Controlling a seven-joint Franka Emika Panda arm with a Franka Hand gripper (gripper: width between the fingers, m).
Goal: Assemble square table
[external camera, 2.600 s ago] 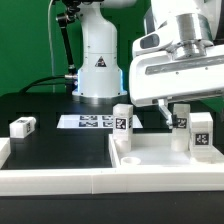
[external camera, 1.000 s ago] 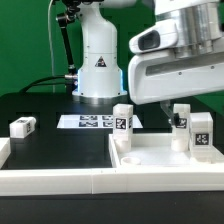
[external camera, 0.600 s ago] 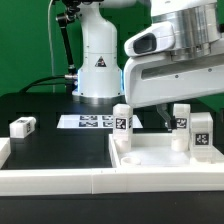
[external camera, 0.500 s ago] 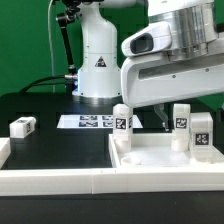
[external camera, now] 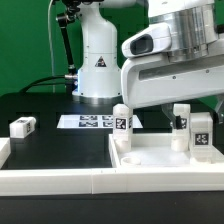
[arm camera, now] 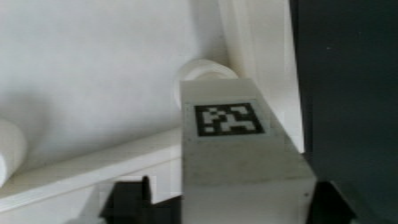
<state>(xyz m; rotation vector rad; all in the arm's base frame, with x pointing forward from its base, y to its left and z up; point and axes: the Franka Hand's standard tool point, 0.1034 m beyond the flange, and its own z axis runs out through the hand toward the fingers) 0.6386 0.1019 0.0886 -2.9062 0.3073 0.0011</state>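
Observation:
The white square tabletop (external camera: 160, 160) lies at the exterior view's right front, rim up. Three white tagged legs stand on it: one at its far left corner (external camera: 122, 119) and two at the right (external camera: 181, 122) (external camera: 202, 130). A fourth leg (external camera: 22, 126) lies loose on the black table at the left. My gripper (external camera: 130, 100) is at the front right leg; its fingers show on either side of it in this view. In the wrist view that leg (arm camera: 240, 140) stands between my gripper's (arm camera: 231, 200) fingertips (arm camera: 128, 200). The jaws are open, with a gap on one side.
The marker board (external camera: 90, 122) lies flat behind the tabletop. The long white border wall (external camera: 50, 178) runs along the front. The arm's white base (external camera: 98, 60) stands at the back, with cables beside it.
My gripper has barely moved and stays at the front right leg. The legs and tabletop have not moved.

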